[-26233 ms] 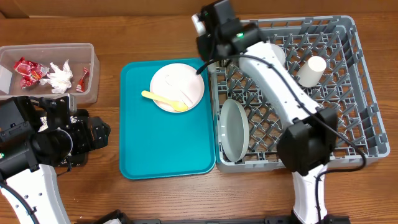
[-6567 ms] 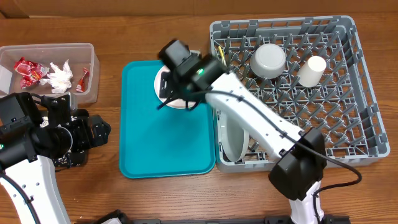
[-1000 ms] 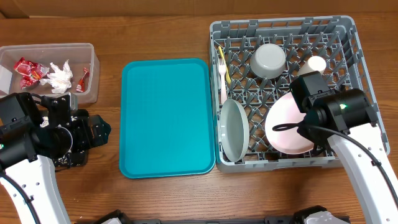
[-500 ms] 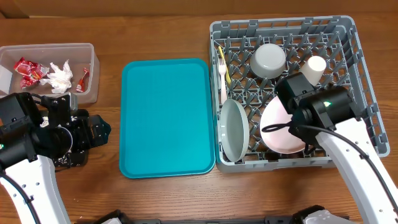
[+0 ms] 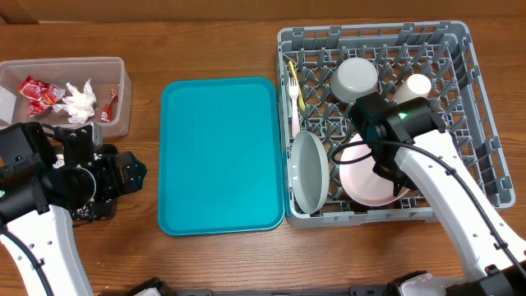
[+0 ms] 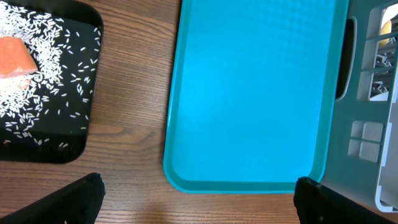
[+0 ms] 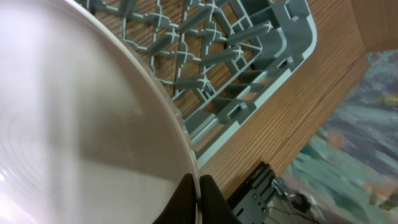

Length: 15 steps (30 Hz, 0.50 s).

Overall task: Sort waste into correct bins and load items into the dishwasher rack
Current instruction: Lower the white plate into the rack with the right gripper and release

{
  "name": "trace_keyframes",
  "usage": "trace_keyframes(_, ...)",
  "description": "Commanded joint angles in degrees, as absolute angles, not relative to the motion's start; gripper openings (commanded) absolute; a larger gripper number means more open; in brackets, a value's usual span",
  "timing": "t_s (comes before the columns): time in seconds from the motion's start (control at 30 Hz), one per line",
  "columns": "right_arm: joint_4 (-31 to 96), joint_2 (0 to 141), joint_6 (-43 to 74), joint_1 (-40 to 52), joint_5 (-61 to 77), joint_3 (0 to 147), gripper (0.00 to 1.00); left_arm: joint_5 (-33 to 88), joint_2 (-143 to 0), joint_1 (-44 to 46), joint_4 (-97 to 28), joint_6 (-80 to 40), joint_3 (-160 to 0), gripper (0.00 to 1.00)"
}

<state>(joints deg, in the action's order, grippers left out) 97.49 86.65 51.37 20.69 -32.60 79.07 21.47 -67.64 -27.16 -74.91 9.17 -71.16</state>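
Observation:
My right gripper (image 5: 383,154) is shut on the rim of the pale pinkish-white plate (image 5: 368,185) and holds it tilted among the pegs at the front middle of the grey dishwasher rack (image 5: 485,99). In the right wrist view the fingers (image 7: 198,188) pinch the plate (image 7: 74,118). The rack also holds a grey plate (image 5: 310,171) standing on edge, a grey bowl (image 5: 355,76), a white cup (image 5: 417,85) and yellow and white cutlery (image 5: 293,92). My left gripper (image 6: 199,205) is open and empty over bare wood, by the teal tray's front edge.
The clear tub (image 5: 125,90) at the far left holds red wrappers (image 5: 33,92) and a white napkin (image 5: 80,100). The black tray (image 6: 92,37) holds rice (image 6: 50,74) and an orange cube (image 6: 15,59). The teal tray (image 5: 220,156) lies between tub and rack.
My right arm has carried the pinkish-white plate leftward and toward the rack's front, nearer the grey plate. The left arm has not moved.

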Motion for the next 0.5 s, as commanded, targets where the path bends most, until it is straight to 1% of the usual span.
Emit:
trace_keyframes(0.0,97.1,86.8,52.3,22.1,-34.1,78.8,0.05,22.0,-67.9,-27.4,-74.7,9.6,-70.8,1.00)
trace_keyframes(0.03,97.1,86.8,52.3,22.4,-34.0,78.8,0.06,22.0,-67.9,-27.4,-74.7,9.6,-70.8,1.00)
trace_keyframes(0.13,97.1,86.8,52.3,22.9,-33.8,79.0,0.20,22.0,-67.9,-27.4,-74.7,9.6,-70.8,1.00)
trace_keyframes(0.2,97.1,86.8,52.0,23.2,-33.3,79.5,0.24,22.0,-67.9,-27.4,-74.7,9.6,-70.8,1.00)
trace_keyframes(0.23,97.1,86.7,51.6,23.2,-33.1,79.8,0.30,22.0,-67.9,-27.4,-74.7,9.6,-70.8,1.00)
trace_keyframes(0.27,97.1,86.7,50.7,23.1,-32.5,80.1,0.39,22.0,-67.9,-27.4,-74.7,9.6,-70.8,1.00)
trace_keyframes(0.3,97.1,86.7,50.2,23.1,-31.7,80.6,0.42,22.0,-67.9,-27.4,-74.7,9.6,-70.8,1.00)
trace_keyframes(0.47,97.1,85.6,47.9,23.1,-26.0,86.0,0.43,22.0,-67.9,-27.4,-74.7,9.6,-70.8,1.00)
